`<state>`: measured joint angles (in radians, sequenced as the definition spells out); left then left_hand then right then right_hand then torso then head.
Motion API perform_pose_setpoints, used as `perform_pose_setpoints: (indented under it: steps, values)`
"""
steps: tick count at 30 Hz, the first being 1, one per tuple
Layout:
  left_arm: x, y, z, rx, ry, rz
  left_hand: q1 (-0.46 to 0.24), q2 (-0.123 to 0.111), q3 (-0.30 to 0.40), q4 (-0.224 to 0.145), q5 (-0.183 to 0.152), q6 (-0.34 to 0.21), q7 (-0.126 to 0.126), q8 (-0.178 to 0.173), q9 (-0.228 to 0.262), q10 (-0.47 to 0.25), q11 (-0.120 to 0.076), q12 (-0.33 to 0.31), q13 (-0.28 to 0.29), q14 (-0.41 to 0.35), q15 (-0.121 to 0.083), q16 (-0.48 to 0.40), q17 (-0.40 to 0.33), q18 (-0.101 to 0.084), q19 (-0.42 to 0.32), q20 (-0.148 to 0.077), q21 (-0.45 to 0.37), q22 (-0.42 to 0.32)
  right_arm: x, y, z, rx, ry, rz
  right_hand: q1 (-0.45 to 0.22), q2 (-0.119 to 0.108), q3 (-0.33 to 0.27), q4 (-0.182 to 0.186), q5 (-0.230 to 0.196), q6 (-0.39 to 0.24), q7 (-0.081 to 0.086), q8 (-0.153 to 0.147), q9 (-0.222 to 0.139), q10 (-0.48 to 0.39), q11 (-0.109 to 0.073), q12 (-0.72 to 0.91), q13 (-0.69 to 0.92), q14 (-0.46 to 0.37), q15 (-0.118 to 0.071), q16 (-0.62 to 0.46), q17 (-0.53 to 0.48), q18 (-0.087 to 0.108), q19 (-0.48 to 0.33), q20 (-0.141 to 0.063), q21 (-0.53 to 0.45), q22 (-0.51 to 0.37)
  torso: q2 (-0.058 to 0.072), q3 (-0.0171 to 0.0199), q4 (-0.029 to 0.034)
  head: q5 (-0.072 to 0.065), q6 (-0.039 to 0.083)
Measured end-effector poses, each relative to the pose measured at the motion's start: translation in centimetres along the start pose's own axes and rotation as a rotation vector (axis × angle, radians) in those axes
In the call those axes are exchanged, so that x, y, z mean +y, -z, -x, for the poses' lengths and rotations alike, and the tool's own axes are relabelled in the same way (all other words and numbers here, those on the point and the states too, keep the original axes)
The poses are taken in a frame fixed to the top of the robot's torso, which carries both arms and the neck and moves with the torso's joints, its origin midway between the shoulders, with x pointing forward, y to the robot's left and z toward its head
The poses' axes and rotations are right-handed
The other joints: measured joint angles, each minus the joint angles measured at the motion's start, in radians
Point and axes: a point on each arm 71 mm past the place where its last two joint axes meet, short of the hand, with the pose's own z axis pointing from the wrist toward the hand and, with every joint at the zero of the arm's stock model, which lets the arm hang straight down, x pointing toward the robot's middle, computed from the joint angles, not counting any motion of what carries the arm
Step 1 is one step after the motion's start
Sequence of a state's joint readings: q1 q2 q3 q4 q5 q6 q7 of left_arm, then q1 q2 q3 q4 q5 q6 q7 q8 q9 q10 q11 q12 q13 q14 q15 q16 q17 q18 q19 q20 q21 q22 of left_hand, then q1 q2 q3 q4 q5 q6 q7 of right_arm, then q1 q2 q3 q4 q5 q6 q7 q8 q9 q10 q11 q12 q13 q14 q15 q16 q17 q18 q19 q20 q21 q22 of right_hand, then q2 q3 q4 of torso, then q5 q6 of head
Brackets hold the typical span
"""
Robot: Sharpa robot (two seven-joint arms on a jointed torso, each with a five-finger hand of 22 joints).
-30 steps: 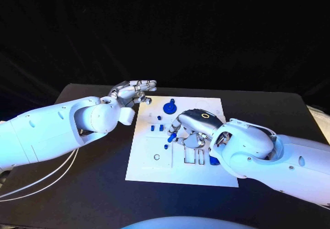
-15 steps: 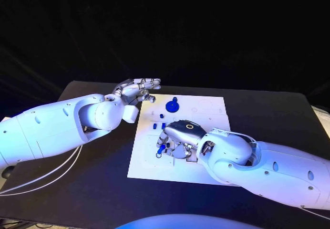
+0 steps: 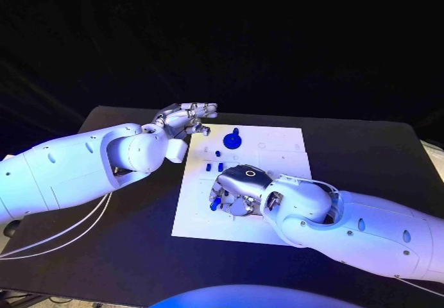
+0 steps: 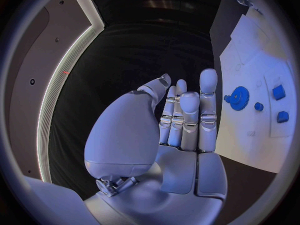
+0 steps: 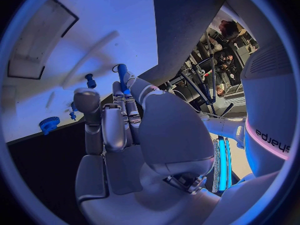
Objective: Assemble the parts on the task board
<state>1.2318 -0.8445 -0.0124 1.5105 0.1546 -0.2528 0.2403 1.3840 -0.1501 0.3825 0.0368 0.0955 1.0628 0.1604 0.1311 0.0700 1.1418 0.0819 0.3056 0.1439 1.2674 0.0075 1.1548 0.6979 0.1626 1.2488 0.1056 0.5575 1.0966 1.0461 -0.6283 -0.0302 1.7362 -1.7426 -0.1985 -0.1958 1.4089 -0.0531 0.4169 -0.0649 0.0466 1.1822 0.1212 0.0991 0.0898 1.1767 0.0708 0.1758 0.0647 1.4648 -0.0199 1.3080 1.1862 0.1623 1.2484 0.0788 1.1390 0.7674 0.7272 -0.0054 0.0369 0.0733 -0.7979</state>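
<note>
The white task board (image 3: 278, 144) lies in the middle of the black table. My right hand (image 3: 239, 189) hovers over the board's left middle and pinches a small blue peg (image 3: 215, 203) at its fingertips; the right wrist view shows that peg (image 5: 122, 74) between thumb and finger above the board (image 5: 94, 25). A blue gear (image 3: 231, 139) stands at the board's far side, with three small blue parts (image 3: 213, 167) nearer. My left hand (image 3: 190, 115) is held off the board's far left corner, fingers straight and apart, holding nothing (image 4: 184, 120).
In the left wrist view the gear (image 4: 237, 97) and several small blue parts (image 4: 278, 91) sit on the board (image 4: 262, 60). A recessed slot (image 5: 34, 40) lies in the board. Bare black table (image 3: 370, 154) surrounds the board.
My right hand has carried the blue peg to the left and toward the board's near side. The left hand has stayed almost where it was.
</note>
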Motion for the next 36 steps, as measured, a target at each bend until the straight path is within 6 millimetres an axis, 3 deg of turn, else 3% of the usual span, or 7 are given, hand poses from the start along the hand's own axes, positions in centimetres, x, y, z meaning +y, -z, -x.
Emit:
perform_pose_setpoints:
  steps: [8,36]
  values:
    - [0.0,0.0,0.0,0.001,-0.003,0.001,0.0,0.0,0.0,0.0,0.0,0.0,0.0,0.0,0.0,0.0,0.0,0.0,0.0,0.0,0.0,0.0,0.0,0.0,0.0,0.0,0.0,0.0,-0.1,0.0,0.0,-0.003,0.02,-0.006,0.0,0.0,0.0,0.0,0.0,-0.003,0.0,-0.002,0.0,0.0,0.0,-0.005,0.0,0.0,0.0,0.0,0.0,0.0,0.0,0.0,0.0,-0.001,0.0,0.0,0.0006,-0.006,-0.002]
    - [0.1,-0.1,-0.1,0.008,-0.008,0.003,0.0,0.0,0.0,0.0,0.0,0.0,0.0,0.0,0.0,0.0,0.0,0.0,0.001,0.0,0.0,0.0,0.0,0.0,0.0,0.0,0.0,0.0,1.0,-1.0,-0.5,0.022,0.096,-0.034,0.0,0.0,0.003,0.003,-0.003,-0.007,0.0,-0.007,0.001,0.0,0.0,-0.002,0.001,0.0,0.0,0.0,0.0,0.0,-0.004,0.004,0.0,-0.005,-0.001,0.0,0.0,-0.002,-0.004]
